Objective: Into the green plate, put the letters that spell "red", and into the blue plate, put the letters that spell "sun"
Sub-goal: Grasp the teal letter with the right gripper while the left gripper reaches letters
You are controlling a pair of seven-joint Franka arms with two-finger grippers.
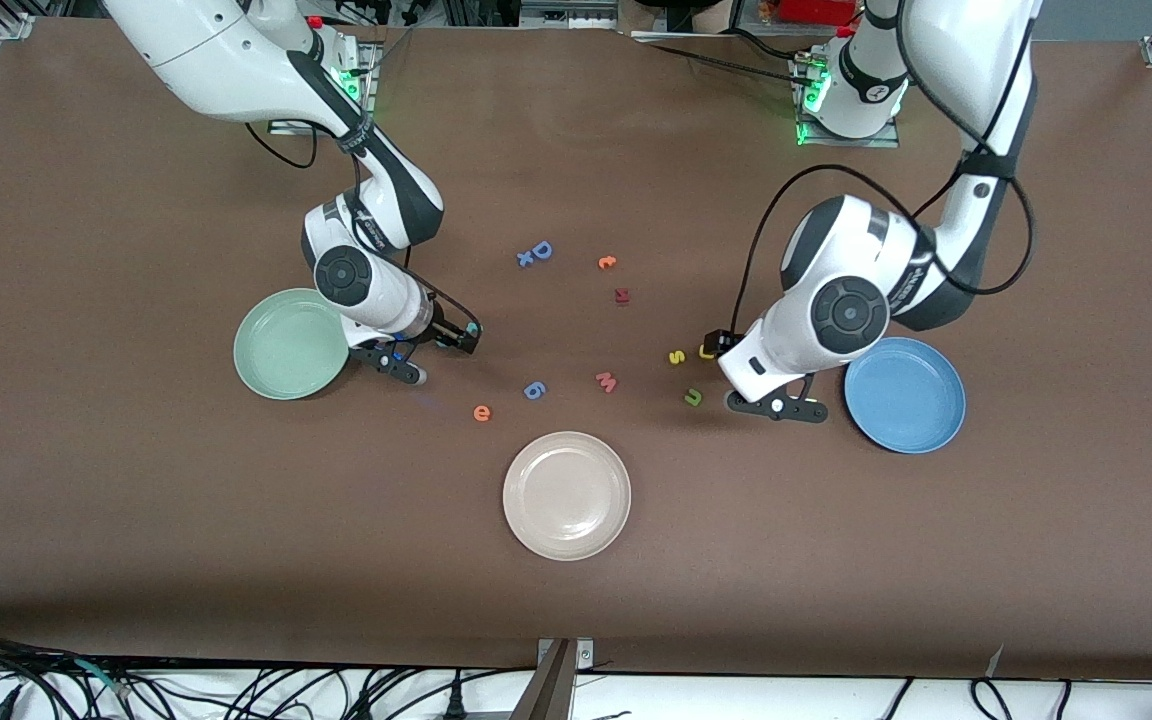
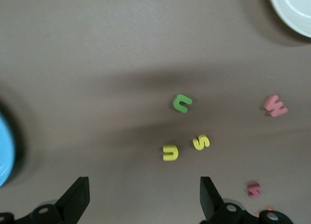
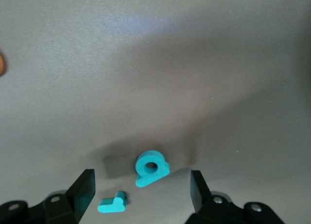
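The teal "d" (image 3: 151, 166) and the teal "r" (image 3: 112, 203) lie flat. Both are on the mat between the fingers of my open right gripper (image 3: 142, 195), touching neither finger. That gripper (image 1: 461, 338) is low beside the green plate (image 1: 291, 343). The orange "e" (image 1: 481, 412) lies nearer the camera. My left gripper (image 1: 716, 343) is open and holds nothing, well above the yellow "u" (image 2: 170, 152). The yellow "s" (image 2: 201, 142) and the olive-green letter (image 2: 182, 103) lie beside it. The blue plate (image 1: 904, 394) sits at the left arm's end.
A cream plate (image 1: 566, 495) sits nearest the camera, mid-table. Loose extras lie in the middle: a blue "6" (image 1: 534, 390), a pink "w" (image 1: 606, 381), a blue "D" (image 1: 536, 253), an orange letter (image 1: 607, 262) and a small red one (image 1: 622, 295).
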